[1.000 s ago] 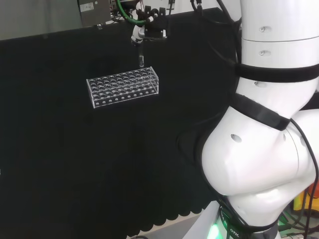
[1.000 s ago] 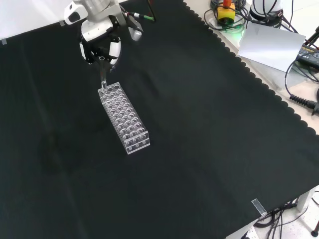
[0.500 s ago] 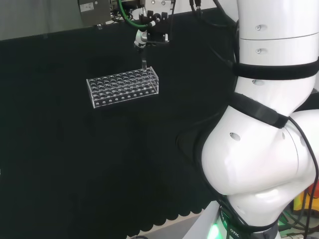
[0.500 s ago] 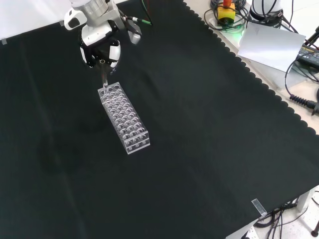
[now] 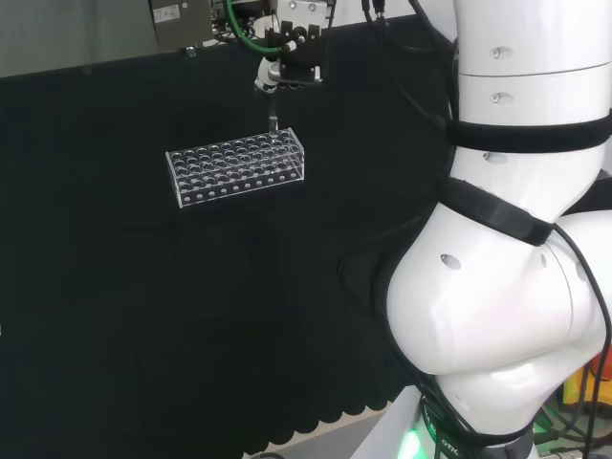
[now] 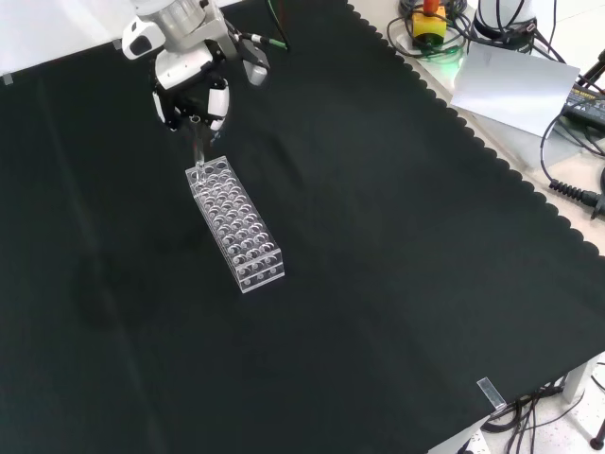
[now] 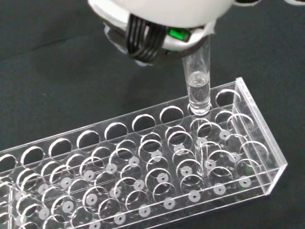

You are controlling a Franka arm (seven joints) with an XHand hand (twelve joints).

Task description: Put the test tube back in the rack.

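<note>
A clear plastic rack (image 5: 237, 168) (image 6: 235, 224) (image 7: 143, 167) with several rows of holes lies on the black cloth. The hand (image 5: 289, 59) (image 6: 192, 87) (image 7: 162, 26) hangs just above the rack's far-right end in the head view, fingers curled round the top of a clear test tube (image 5: 273, 129) (image 6: 198, 156) (image 7: 198, 83). The tube stands upright with a little clear liquid in it. In the wrist view its lower end sits inside a hole of the rack's back row, one hole from the end.
White arm links (image 5: 516, 239) take up the right of the head view. Past the cloth's scalloped edge in the front view lie cables, a white sheet (image 6: 515, 80) and a yellow and red device (image 6: 427, 19).
The hand has come down; the tube's lower end has gone from just above the rack into a hole.
</note>
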